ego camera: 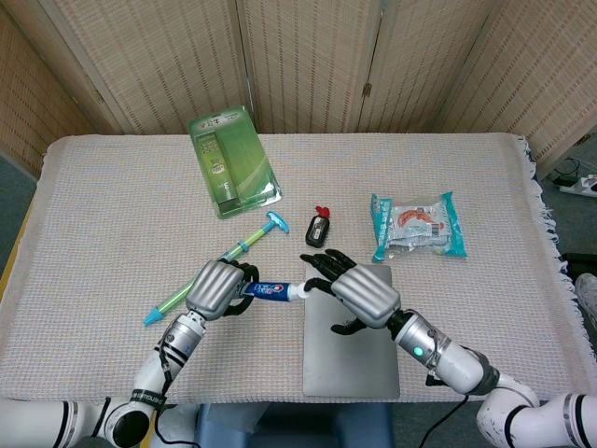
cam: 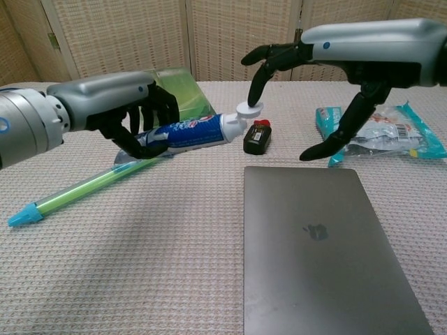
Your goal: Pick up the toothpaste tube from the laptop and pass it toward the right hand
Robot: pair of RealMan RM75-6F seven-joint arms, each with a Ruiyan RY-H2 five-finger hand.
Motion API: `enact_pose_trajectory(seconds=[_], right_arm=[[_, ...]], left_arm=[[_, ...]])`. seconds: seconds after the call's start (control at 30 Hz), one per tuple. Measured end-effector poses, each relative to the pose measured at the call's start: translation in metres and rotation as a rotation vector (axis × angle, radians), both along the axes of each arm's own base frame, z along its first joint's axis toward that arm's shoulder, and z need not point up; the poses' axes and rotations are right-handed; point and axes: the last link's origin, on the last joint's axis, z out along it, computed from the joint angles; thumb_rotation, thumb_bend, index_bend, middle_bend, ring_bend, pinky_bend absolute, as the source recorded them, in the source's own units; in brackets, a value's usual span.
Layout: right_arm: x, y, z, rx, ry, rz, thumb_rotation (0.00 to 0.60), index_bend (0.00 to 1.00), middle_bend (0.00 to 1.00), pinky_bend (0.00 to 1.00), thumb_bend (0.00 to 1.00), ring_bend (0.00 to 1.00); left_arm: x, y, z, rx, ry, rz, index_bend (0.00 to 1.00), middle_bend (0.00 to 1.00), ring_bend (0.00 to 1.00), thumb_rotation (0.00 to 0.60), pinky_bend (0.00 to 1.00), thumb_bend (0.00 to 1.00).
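My left hand (ego camera: pixel 216 289) (cam: pixel 129 112) grips the blue and white toothpaste tube (ego camera: pixel 272 290) (cam: pixel 185 132) by its tail end, holding it above the cloth to the left of the laptop (ego camera: pixel 351 331) (cam: pixel 321 244). The tube's white cap (cam: pixel 249 109) points right. My right hand (ego camera: pixel 359 291) (cam: pixel 349 56) hovers over the laptop's far-left corner with its fingers spread. One fingertip (cam: pixel 255 91) reaches down right at the cap; whether it touches is unclear. The right hand holds nothing.
A green and blue tube with a T-shaped handle lies under the left hand. A small black and red item (ego camera: pixel 318 228) (cam: pixel 258 137) sits behind the laptop. A teal snack packet (ego camera: pixel 417 223) (cam: pixel 380 132) lies to the right, a green blister pack (ego camera: pixel 232 160) at the back.
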Motion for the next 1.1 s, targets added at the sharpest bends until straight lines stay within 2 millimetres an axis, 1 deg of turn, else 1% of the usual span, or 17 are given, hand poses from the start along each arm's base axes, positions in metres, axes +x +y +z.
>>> enact_pose_trajectory(seconds=[0.33, 0.5, 0.57, 0.67, 0.73, 0.8, 0.93, 1.1], right_arm=[[-0.001, -0.003, -0.011, 0.017, -0.001, -0.003, 0.600, 0.31, 0.02, 0.00, 0.23, 0.00], [0.000, -0.001, -0.003, -0.005, -0.056, -0.014, 0.600, 0.30, 0.02, 0.00, 0.23, 0.00], [0.001, 0.001, 0.002, -0.007, -0.093, -0.018, 0.600, 0.25, 0.02, 0.00, 0.23, 0.00], [0.003, 0.003, 0.008, 0.003, -0.156, -0.019, 0.600, 0.07, 0.01, 0.00, 0.23, 0.00], [0.005, 0.004, 0.009, 0.014, -0.195, -0.015, 0.600, 0.00, 0.00, 0.00, 0.23, 0.00], [0.009, 0.004, 0.008, 0.030, -0.235, -0.012, 0.596, 0.00, 0.00, 0.00, 0.23, 0.00], [0.020, 0.004, -0.001, 0.052, -0.291, -0.005, 0.528, 0.00, 0.00, 0.00, 0.22, 0.00], [0.032, -0.001, -0.011, 0.068, -0.351, -0.012, 0.508, 0.00, 0.00, 0.00, 0.22, 0.00]], left_arm=[[-0.005, 0.002, 0.004, -0.008, -0.054, 0.025, 0.76, 0.80, 0.68, 0.600, 0.50, 0.80], [-0.009, 0.003, 0.004, -0.013, -0.090, 0.040, 0.76, 0.80, 0.68, 0.600, 0.50, 0.80], [-0.011, 0.002, 0.004, -0.018, -0.117, 0.045, 0.76, 0.80, 0.68, 0.600, 0.50, 0.80], [-0.012, 0.001, 0.002, -0.020, -0.153, 0.039, 0.76, 0.80, 0.68, 0.600, 0.50, 0.80], [-0.012, -0.001, -0.001, -0.017, -0.171, 0.028, 0.76, 0.80, 0.68, 0.600, 0.50, 0.80], [-0.011, -0.002, -0.004, -0.018, -0.181, 0.023, 0.76, 0.80, 0.68, 0.600, 0.49, 0.80], [-0.008, -0.004, -0.007, -0.038, -0.210, 0.034, 0.76, 0.80, 0.68, 0.600, 0.49, 0.81], [-0.001, -0.005, -0.007, -0.051, -0.260, 0.047, 0.76, 0.80, 0.68, 0.600, 0.48, 0.82]])
